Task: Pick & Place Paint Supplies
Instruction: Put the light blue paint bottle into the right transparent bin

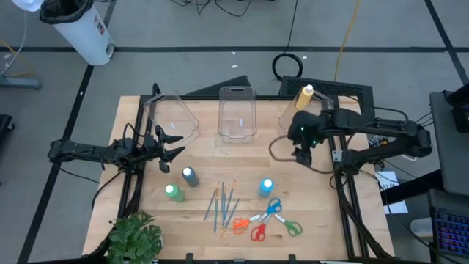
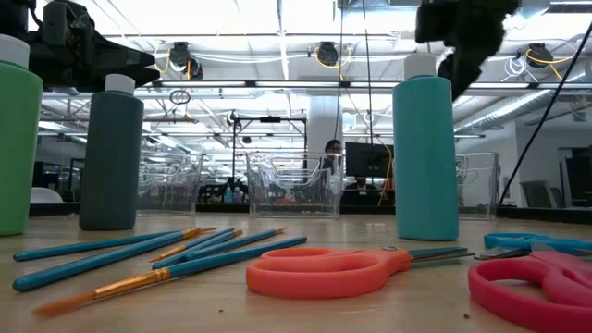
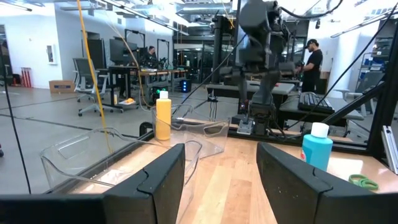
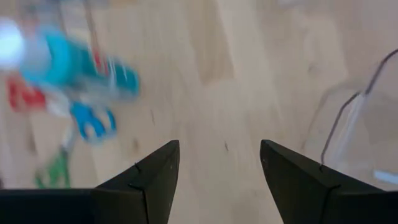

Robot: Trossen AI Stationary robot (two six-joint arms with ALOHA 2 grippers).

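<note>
Above the table's right half, the right gripper (image 1: 303, 156) hangs in the air with its jaws spread and nothing between them; its own wrist view shows only bare wood in the gap between the two dark fingers (image 4: 146, 180). Just behind it sits the right clear bin (image 1: 299, 111), with the yellow paint bottle (image 1: 304, 97) in it. In front of the gripper stands the blue paint bottle (image 1: 266, 188), and past that lie the scissors: blue-handled (image 1: 272, 208), orange-handled (image 1: 240, 224), red-handled (image 1: 258, 232) and green-handled (image 1: 292, 228), clustered near the table's front edge. Beside them, toward the middle, the thin brushes (image 1: 225, 204) lie in a loose bundle on the wood. Further left stand the grey-blue bottle (image 1: 190, 176) and the green bottle (image 1: 174, 193), near each other. The left gripper (image 1: 171, 151) waits high over the table's left side, jaws apart and empty, just in front of the left clear bin (image 1: 172, 117). A middle clear bin (image 1: 237, 112) stands between the other two, and a leafy plant (image 1: 135, 237) fills the front left corner.
</note>
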